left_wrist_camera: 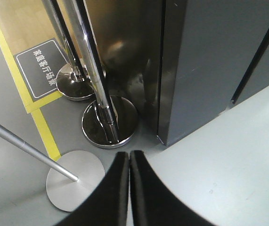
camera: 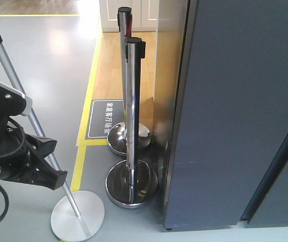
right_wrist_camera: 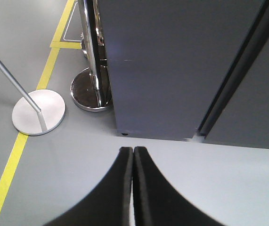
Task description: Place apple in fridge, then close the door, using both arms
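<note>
Fridge point(camera: 234, 116) panels, dark grey-blue and closed, were seen filling the right side of the front view, with a dark vertical seam running between the fridge body and the door point(camera: 285, 191). The same cabinet was shown from above in the left wrist view point(left_wrist_camera: 205, 61) and the right wrist view point(right_wrist_camera: 172, 61), standing on the grey floor point(camera: 48, 60). A yellow floor line point(camera: 91, 96) was seen running beside a wooden floor area point(camera: 113, 65), where a dark floor sign point(camera: 106, 118) with white characters was laid. Two chrome stanchion posts point(camera: 131, 116) on round mirrored bases were stood just beside the fridge's left side, one behind the other. A thin silver pole point(camera: 33, 121) was seen tilted over a flat round base point(camera: 78, 214), near the closer stanchion. The left arm point(camera: 12, 151), black with loose cables, was visible at the left edge of the front view. The left gripper point(left_wrist_camera: 129, 162) was held above the floor with its fingers point(left_wrist_camera: 115, 188) clenched together on nothing, and the right gripper point(right_wrist_camera: 133, 157) was likewise shown with its fingers point(right_wrist_camera: 146, 188) pressed together and empty. The apple was not visible in any view.
</note>
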Controlling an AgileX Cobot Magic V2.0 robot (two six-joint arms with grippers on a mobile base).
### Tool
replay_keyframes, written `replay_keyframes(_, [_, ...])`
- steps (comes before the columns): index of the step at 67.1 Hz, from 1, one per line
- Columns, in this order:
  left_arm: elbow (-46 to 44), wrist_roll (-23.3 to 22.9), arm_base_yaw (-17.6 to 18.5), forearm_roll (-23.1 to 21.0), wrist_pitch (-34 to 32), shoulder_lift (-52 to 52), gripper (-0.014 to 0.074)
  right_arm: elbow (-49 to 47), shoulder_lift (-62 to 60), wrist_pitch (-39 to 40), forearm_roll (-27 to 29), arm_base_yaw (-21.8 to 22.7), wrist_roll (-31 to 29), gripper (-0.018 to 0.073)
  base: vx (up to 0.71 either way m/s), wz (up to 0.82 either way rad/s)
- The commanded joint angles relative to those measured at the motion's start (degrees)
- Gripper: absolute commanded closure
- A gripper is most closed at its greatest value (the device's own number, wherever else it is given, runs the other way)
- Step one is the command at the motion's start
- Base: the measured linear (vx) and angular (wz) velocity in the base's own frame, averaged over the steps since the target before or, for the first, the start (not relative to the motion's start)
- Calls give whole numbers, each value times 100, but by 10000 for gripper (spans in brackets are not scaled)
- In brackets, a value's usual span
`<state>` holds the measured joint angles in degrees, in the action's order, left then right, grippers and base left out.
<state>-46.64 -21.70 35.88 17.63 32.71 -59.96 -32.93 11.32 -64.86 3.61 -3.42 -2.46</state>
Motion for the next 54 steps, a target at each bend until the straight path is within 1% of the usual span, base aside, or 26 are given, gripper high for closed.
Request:
replay_keyframes(1, [-134, -61, 0, 75, -343, 92, 603, -129, 75, 312, 0, 0, -53, 562, 0, 0])
replay_keyframes(14, [-134, -44, -25, 80, -288, 215, 603, -129, 75, 312, 7, 0, -53, 562, 0, 0])
replay_keyframes(20, [-6, -49, -181, 54, -356, 468, 603, -129, 75, 312, -14, 0, -53, 562, 0, 0])
replay_keyframes(26, [372, -72, -593, 49, -863, 854, 603, -129, 75, 312, -1, 0, -53, 562, 0, 0])
replay_keyframes(31, [855, -72, -944, 25, -1395, 1247, 603, -129, 75, 306, -2, 0, -53, 562, 0, 0])
replay_keyframes(37, [1522, -67, -1340, -163, -1987, 1859, 603, -129, 75, 306, -2, 0, -53, 562, 0, 0])
replay_keyframes(40, [1843, -67, -1564, -250, -2220, 2203, 603, -129, 75, 306, -2, 0, -53, 562, 0, 0])
replay_keyframes(54, [3352, -67, -2487, -250, -3122, 3872, 603, -129, 75, 306, -2, 0, -53, 562, 0, 0])
